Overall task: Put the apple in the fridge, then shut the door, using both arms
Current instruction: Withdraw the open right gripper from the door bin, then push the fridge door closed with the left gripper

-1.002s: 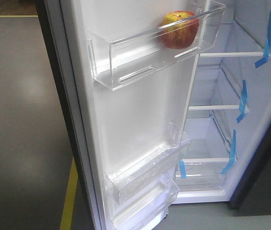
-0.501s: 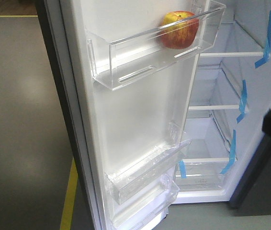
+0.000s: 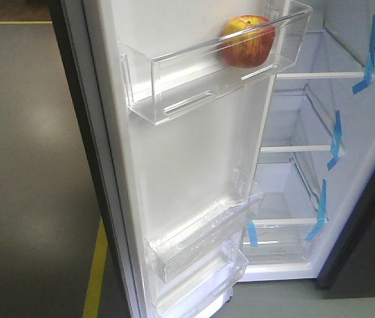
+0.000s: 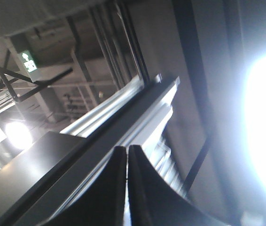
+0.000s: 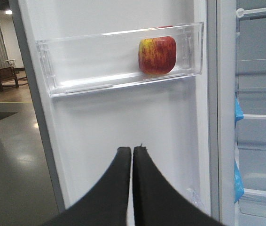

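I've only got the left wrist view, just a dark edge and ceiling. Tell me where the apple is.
Observer: The apple sits in the top clear bin of the door, at the end nearest the fridge interior.
Operator: Report the door's state.
Observer: It stands open. The front view shows its white inner face, with the shelves beside it.
Operator: Now give me the right tool.
Observer: The right tool is shut and empty. It points at the door's inner face below the bin, apart from the apple.
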### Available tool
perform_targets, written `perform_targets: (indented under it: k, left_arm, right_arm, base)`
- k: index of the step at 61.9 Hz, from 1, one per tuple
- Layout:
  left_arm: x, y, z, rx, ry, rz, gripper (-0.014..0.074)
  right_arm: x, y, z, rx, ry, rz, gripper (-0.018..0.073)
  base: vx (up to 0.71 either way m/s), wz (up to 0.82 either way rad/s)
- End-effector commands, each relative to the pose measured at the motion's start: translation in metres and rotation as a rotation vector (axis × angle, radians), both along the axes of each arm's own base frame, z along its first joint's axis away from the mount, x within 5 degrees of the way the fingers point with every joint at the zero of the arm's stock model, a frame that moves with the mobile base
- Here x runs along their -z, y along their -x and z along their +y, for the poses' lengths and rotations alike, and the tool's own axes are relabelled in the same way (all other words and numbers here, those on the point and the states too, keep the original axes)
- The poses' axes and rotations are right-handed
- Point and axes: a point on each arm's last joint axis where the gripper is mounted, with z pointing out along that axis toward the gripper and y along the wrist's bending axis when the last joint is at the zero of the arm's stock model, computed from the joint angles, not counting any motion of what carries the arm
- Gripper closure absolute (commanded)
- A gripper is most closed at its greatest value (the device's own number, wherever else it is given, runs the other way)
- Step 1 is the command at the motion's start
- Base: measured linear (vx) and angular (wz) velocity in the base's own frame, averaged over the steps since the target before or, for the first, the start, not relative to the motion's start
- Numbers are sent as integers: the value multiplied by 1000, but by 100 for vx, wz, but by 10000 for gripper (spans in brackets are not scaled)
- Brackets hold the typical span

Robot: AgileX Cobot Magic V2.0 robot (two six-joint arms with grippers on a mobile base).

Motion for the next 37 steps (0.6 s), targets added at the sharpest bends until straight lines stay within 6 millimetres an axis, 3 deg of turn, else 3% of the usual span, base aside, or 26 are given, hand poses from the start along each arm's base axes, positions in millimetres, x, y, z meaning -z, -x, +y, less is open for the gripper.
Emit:
perform_targets:
  k: [1, 18, 29, 37]
  left_arm:
    - [-33, -22, -8, -9, -125, 5, 603]
    - [-82, -140, -31, 137, -367, 138, 603]
    - [-90, -224, -37, 217, -405, 233, 603]
    - [-88, -274, -42, 324, -389, 259, 601]
  right_arm:
    - [-12, -1, -4, 43, -51, -51, 563]
    - [-12, 0, -3, 38, -56, -50, 563]
    - [-10, 0, -2, 23, -29, -33, 563]
    - [-9, 0, -1, 15, 2, -34, 563]
  base:
    - [0, 0]
    - [0, 0]
    - [0, 0]
    - [0, 0]
